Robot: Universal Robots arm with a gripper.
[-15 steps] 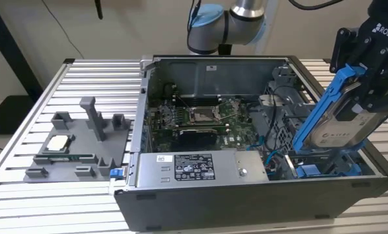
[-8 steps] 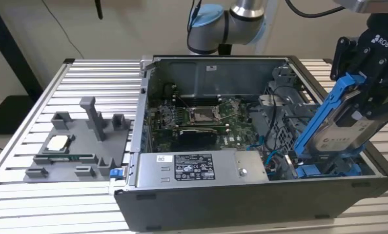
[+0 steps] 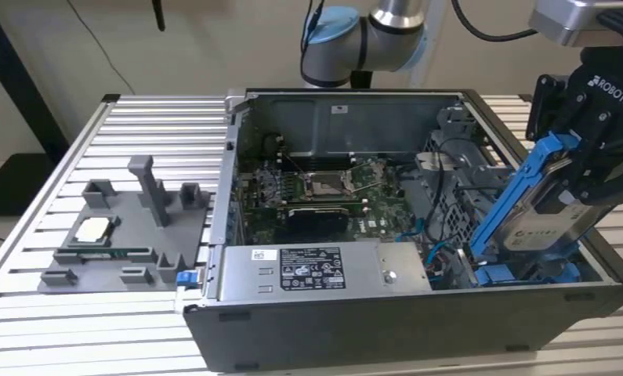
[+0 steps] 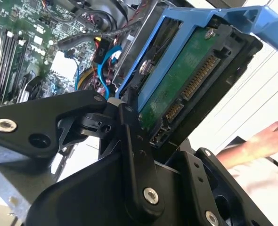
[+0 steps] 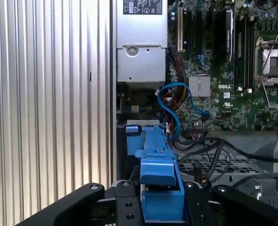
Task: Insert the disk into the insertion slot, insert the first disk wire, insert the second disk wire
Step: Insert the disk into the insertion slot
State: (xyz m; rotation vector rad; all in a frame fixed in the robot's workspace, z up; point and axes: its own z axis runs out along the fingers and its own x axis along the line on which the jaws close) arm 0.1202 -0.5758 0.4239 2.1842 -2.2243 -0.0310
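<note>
Tool (image 3: 589, 178) pinches the disk (image 3: 536, 223), its long axis steeply tilted, lower end toward the insertion slot (image 3: 501, 276).

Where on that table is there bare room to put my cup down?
Bare ribbed table lies behind the grey fixture and in front of it, at the exterior view's left of the computer case. Inside the case is crowded: cables, and the tool gripping the disk at the insertion slot.
</note>
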